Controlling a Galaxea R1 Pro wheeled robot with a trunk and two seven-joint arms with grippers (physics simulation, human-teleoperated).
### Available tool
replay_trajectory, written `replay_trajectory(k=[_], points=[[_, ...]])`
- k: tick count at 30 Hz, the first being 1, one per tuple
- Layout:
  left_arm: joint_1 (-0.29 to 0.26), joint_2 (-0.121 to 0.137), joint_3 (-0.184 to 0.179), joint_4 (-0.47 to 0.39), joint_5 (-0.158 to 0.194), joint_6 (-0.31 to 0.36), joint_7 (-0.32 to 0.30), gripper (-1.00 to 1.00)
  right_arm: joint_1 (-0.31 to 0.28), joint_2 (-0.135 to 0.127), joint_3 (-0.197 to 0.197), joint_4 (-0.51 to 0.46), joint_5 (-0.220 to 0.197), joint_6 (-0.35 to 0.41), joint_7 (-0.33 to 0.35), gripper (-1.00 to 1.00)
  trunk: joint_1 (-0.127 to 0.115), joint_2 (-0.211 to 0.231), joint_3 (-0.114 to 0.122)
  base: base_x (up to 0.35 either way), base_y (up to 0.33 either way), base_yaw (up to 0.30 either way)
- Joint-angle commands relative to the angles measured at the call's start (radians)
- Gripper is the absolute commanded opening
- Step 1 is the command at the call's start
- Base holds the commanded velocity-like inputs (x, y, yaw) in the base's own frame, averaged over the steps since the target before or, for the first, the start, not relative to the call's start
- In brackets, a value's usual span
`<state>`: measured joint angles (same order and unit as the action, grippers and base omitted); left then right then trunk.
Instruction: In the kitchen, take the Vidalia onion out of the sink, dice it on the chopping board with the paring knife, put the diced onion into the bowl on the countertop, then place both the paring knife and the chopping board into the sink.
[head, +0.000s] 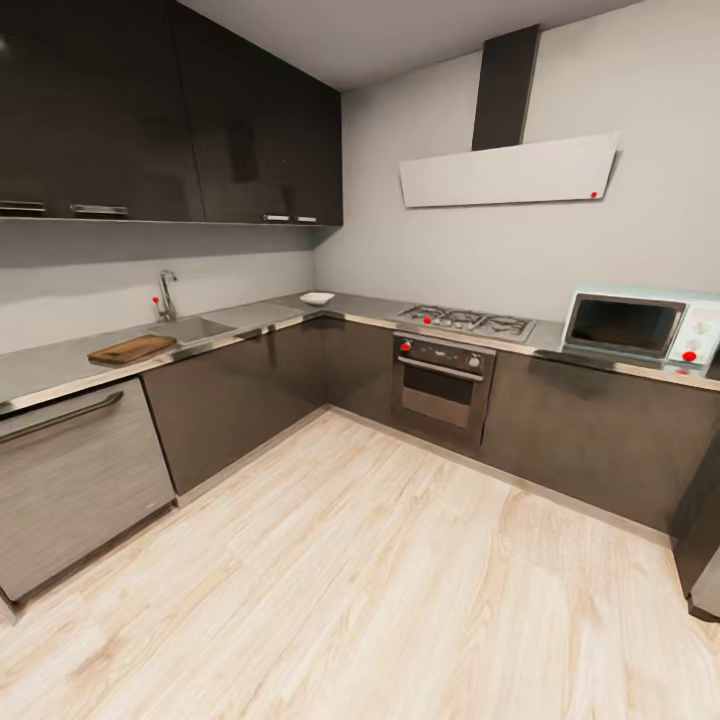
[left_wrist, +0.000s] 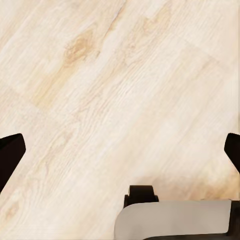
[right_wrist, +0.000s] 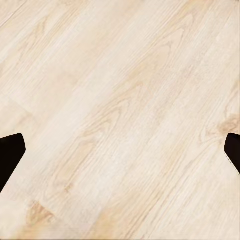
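From across the room, the brown wooden chopping board lies on the grey countertop along the left wall. Just beyond it is the steel sink with its chrome tap. The white bowl stands on the countertop near the corner. The onion and the paring knife are out of sight from here. My left gripper hangs open over the wooden floor, its dark fingertips far apart. My right gripper is open too, above bare floorboards, with nothing between its fingers.
A gas hob and oven sit in the back counter, with a microwave at the right. A dishwasher front is below the board. Light wooden floor stretches between me and the cabinets. Part of my own base is in the left wrist view.
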<state>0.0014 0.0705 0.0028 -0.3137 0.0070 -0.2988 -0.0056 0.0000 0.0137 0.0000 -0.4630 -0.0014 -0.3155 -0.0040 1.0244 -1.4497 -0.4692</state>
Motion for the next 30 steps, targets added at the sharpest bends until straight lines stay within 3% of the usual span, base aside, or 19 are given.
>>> replay_trajectory(k=[1, 30], points=[[0.000, 0.000, 0.000, -0.001, 0.001, -0.002, -0.001, 1.00, 0.000, 0.000, 0.000, 0.000, 0.000, -0.002, 0.000, 1.00, 0.001, 0.000, -0.001, 0.317, -0.072, 0.000], [0.000, 0.000, 0.000, -0.001, 0.001, -0.002, -0.001, 1.00, 0.000, 0.000, 0.000, -0.001, 0.000, -0.002, -0.001, 1.00, 0.001, 0.000, -0.001, 0.317, -0.005, 0.000]])
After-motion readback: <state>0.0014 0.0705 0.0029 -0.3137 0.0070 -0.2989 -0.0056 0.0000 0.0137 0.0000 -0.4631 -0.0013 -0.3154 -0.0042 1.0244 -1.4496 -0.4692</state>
